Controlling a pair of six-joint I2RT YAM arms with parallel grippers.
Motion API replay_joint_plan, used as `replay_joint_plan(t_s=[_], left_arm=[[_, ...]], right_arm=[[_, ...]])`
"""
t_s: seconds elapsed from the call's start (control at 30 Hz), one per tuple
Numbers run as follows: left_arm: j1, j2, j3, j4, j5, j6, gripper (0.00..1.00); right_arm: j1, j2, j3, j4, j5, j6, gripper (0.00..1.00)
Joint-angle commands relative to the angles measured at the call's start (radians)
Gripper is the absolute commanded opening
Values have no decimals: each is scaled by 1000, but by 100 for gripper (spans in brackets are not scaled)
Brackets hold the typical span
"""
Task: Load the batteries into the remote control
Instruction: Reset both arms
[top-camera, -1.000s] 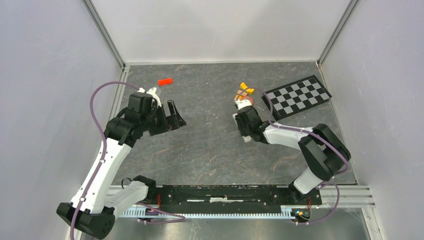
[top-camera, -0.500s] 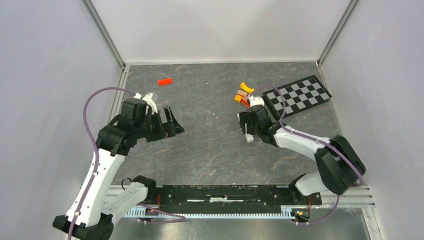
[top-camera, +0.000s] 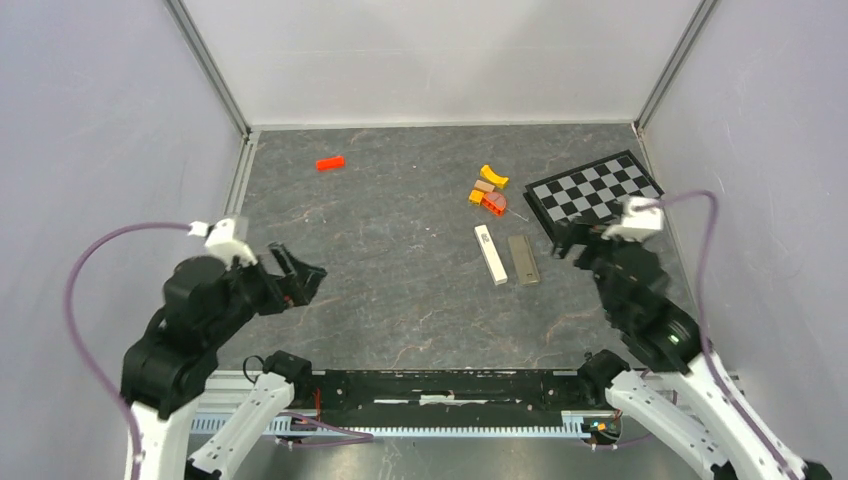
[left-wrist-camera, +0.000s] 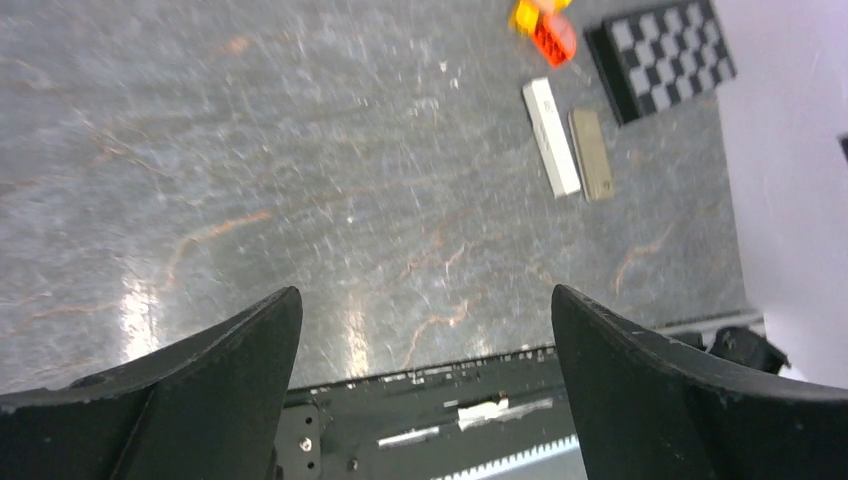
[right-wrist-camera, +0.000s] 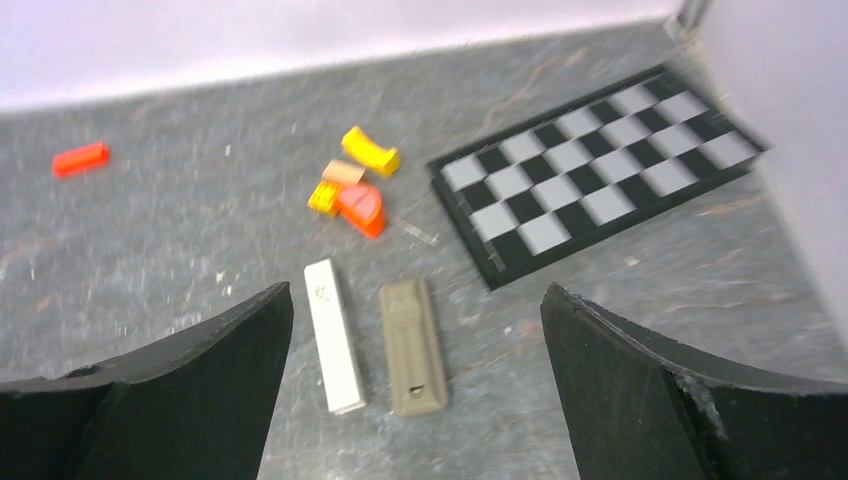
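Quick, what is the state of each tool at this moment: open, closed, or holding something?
Left tool: open, holding nothing.
Right tool: open, holding nothing.

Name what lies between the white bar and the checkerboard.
The remote control, back up, close beside the white bar; the right wrist view shows it best.

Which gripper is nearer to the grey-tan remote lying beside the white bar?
Right. The right gripper hangs high above the remote control, off to its right side. The left gripper is far across the table on its left.
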Motion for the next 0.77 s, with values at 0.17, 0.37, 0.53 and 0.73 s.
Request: replay_joint_plan(t_s=[0.17,0.37,0.53,0.73], left_arm=[[5,-182,142,-107,-255,24,100],[5,-199,263,-163,-374,75,100],[6,-203,278,-179,-402,83,100],[6,-192,269,-197,-428,74,100]], right_arm=[[-2,-306,205,-226,303,-149,98],[-3,-373,328,-308,366,-190,98],[-3,-413,359,-341,426,-201,98],[-2,-432,332,-310,448,-212,98]])
